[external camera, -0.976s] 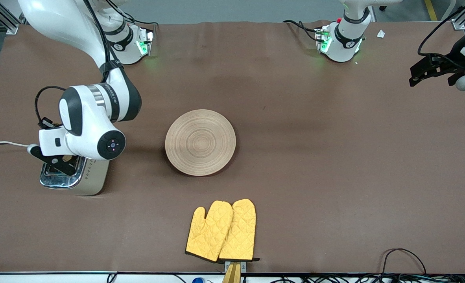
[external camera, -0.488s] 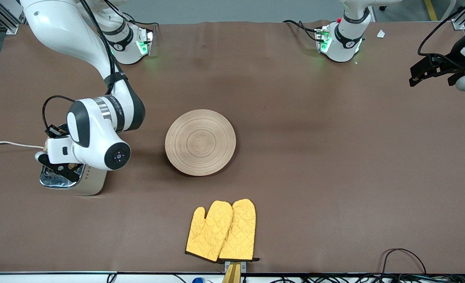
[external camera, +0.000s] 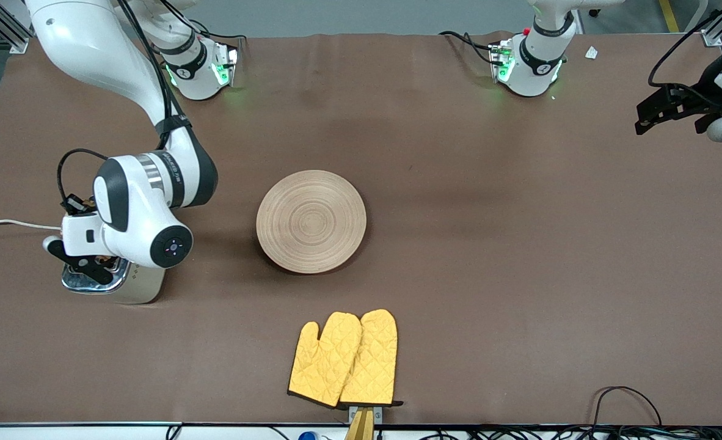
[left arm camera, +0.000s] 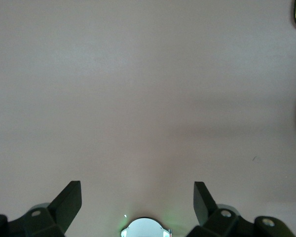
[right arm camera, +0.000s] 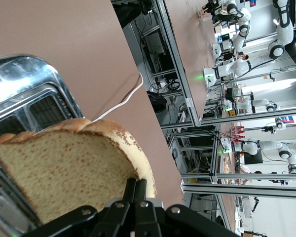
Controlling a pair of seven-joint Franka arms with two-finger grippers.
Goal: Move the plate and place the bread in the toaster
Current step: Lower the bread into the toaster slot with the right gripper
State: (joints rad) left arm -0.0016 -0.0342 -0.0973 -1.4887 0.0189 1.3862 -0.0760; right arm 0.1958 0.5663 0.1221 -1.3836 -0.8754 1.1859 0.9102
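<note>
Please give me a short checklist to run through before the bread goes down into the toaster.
1. Right claw shut on the bread: ok.
2. Bread over the toaster: ok.
3. Slice lined up with a slot: cannot tell.
4. Toaster slots free of anything: cannot tell.
5. Plate apart from the toaster: ok.
6. Left claw open, waiting over bare table at its own end: ok.

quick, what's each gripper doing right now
Left gripper: open, holding nothing, waiting over bare table.
Right gripper: shut on the bread, over the toaster.
</note>
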